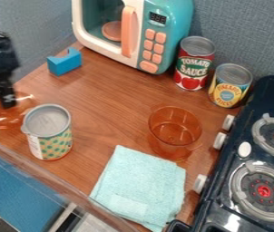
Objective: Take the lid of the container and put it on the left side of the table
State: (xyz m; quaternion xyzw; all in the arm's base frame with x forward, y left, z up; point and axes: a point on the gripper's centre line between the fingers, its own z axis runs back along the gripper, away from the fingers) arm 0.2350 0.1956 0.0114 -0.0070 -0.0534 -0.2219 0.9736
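Black two-finger gripper (7,100) is at transparent orange plastic lid (5,118), beside green-dotted metal can (56,142); can't tell if clamped or apart.

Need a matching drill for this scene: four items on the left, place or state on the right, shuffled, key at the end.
Items
1. Orange see-through lid
2. Orange see-through container
3. Blue notched block
4. Light teal cloth

Places and states
A. Beside the toy microwave, at its left
B. At the left, by the lower end of the tool
C. Lying flat and folded
D. Standing with its top open

Pairs: 1-B, 2-D, 3-A, 4-C
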